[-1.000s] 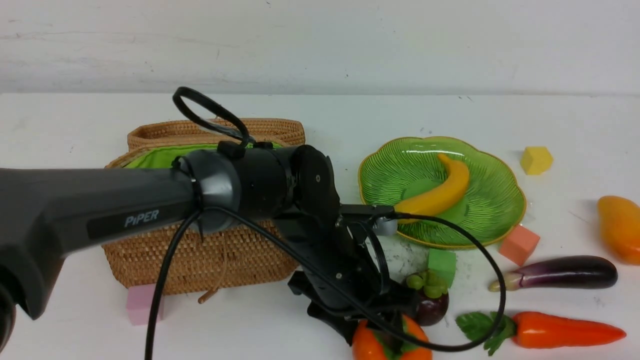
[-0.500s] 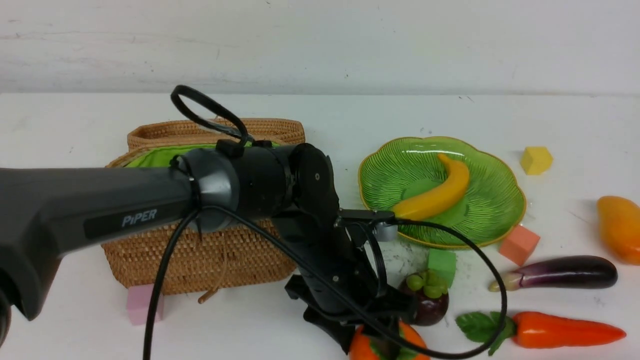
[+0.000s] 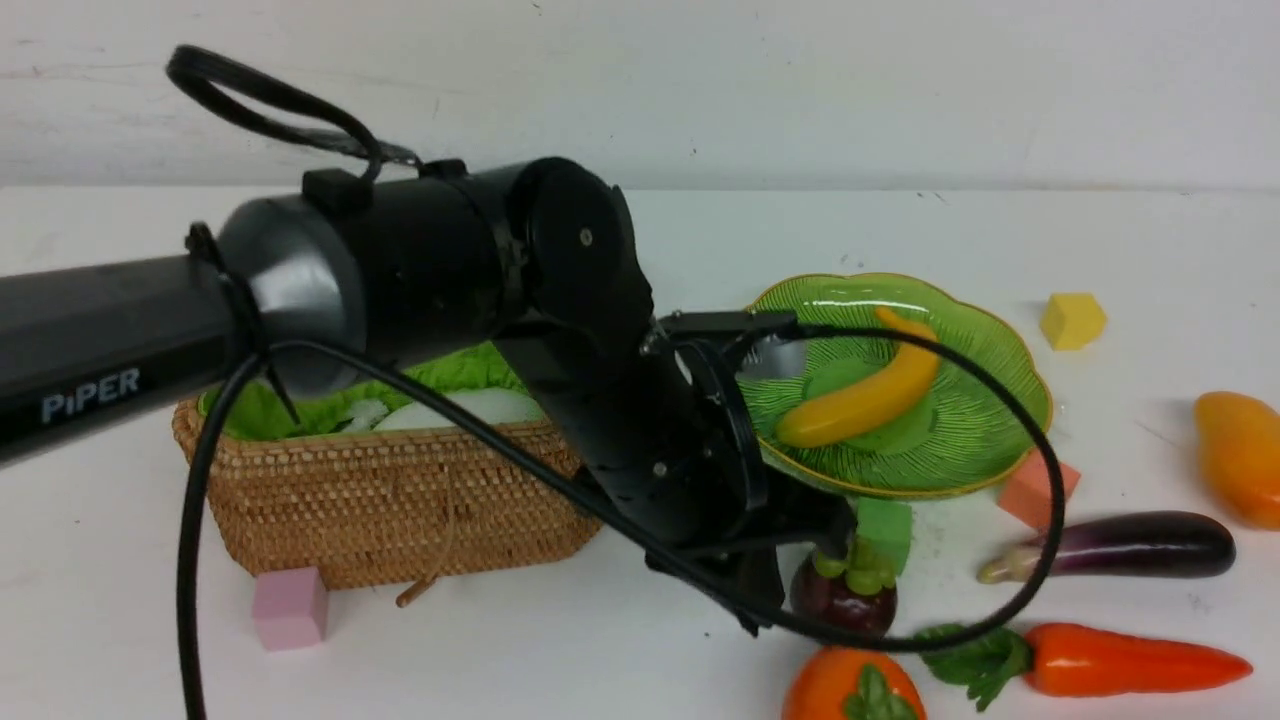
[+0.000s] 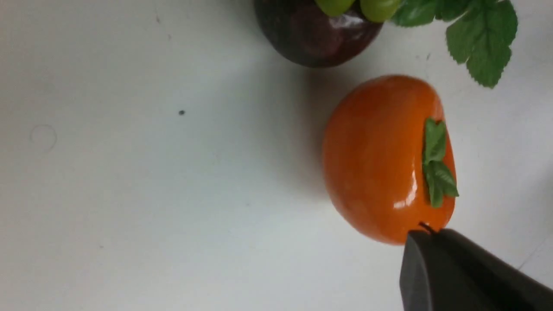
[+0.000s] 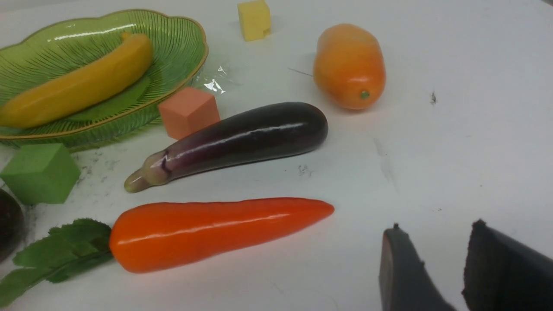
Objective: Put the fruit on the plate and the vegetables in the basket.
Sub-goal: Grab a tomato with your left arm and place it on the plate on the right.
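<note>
My left gripper [image 3: 765, 612] points down beside the dark purple mangosteen [image 3: 845, 600], shut with nothing in it. In the left wrist view its joined fingertips [image 4: 425, 235] sit just short of the orange persimmon [image 4: 384, 160], which lies free on the table [image 3: 852, 690]. The banana [image 3: 860, 395] lies on the green plate [image 3: 985, 425]. A white radish [image 3: 470, 408] rests in the wicker basket [image 3: 400, 500]. The eggplant [image 3: 1120, 545], carrot [image 3: 1130, 662] and mango [image 3: 1240, 455] lie on the table at the right. In its wrist view my right gripper [image 5: 437, 225] hangs open and empty, off the carrot's [image 5: 216, 231] pointed end.
Small cubes are scattered about: pink [image 3: 290, 607] in front of the basket, green [image 3: 885, 530] and salmon [image 3: 1035, 490] by the plate's near rim, yellow [image 3: 1072, 320] to the right of it. The left arm's black cable loops over the plate. A white wall backs the table.
My left arm has lifted up and away from the persimmon and its gripper has gone from open to shut, empty. The basket's inside with the radish now shows.
</note>
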Motion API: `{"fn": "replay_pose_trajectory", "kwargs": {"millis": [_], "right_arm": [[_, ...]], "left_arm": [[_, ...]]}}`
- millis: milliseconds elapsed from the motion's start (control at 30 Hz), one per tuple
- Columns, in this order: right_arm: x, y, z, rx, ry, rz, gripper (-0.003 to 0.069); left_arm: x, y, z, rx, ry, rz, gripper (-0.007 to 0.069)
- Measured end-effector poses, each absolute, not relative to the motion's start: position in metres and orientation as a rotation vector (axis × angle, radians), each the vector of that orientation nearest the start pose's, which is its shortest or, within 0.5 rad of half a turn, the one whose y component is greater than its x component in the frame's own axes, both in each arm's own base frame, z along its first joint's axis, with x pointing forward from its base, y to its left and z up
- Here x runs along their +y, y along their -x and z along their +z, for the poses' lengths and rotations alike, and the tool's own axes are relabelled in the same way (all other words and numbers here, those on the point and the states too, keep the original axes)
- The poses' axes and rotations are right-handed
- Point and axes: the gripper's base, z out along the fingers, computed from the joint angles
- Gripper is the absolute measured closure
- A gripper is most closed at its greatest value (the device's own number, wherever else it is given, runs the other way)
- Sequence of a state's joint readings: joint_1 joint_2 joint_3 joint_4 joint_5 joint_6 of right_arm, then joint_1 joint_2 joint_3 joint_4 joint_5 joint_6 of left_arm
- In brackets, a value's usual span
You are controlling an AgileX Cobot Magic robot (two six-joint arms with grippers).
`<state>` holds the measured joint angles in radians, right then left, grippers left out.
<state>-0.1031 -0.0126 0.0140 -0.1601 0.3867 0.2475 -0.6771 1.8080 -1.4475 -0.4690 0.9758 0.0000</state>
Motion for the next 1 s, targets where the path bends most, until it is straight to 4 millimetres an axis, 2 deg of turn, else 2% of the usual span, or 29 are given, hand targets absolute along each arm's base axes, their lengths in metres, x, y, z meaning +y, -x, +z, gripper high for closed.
{"fn": "replay_pose_trajectory", "kwargs": {"millis": [133,200,267,300,333,467,567,633,800,833,1000], "right_arm": [[-0.011,-0.051,0.175,1.853,-0.230,-0.059,0.0417],[-0.011,-0.051,0.175,1.853,-0.230,-0.059,0.0417],[-0.011,-0.051,0.175,1.853,-0.230,-0.059,0.0417],[-0.011,-0.051,0.175,1.853,-0.230,-0.059,0.0417],[-0.011,-0.051,0.175,1.853,-0.230,-0.059,0.0417],[-0.011,-0.051,0.175,1.853,-0.230,-0.059,0.0417],[-0.011,-0.051,0.175,1.853,-0.230,-0.059,0.0417],[-0.011,-0.051,0.175,1.853,-0.230,-0.059,0.0417],[-0.011,-0.051,0.175,1.853,-0.230,-0.059,0.0417],[-0.011,-0.051,0.175,1.853,-0.230,-0.059,0.0417],[-0.011,-0.051,0.175,1.853,-0.230,-0.059,0.0417]], "left_arm": [[-0.266,-0.275,0.263,2.825,-0.675,-0.717,0.0615],[-0.268,-0.272,0.262,2.825,-0.724,-0.670,0.0567],[-0.270,-0.267,0.260,2.818,-0.784,-0.603,0.0471],[-0.270,-0.267,0.260,2.816,-0.789,-0.599,0.0471],[-0.272,-0.264,0.259,2.815,-0.812,-0.558,0.0386],[-0.273,-0.262,0.258,2.823,-0.813,-0.526,0.0139],[-0.274,-0.263,0.258,2.816,-0.801,-0.531,0.0013],[-0.276,-0.264,0.255,2.814,-0.786,-0.547,-0.0034],[-0.286,-0.268,0.233,2.867,-0.792,-0.587,-0.0043],[-0.290,-0.269,0.220,2.899,-0.802,-0.617,-0.0039],[-0.301,-0.273,0.187,2.966,-0.811,-0.688,-0.0010]]}}
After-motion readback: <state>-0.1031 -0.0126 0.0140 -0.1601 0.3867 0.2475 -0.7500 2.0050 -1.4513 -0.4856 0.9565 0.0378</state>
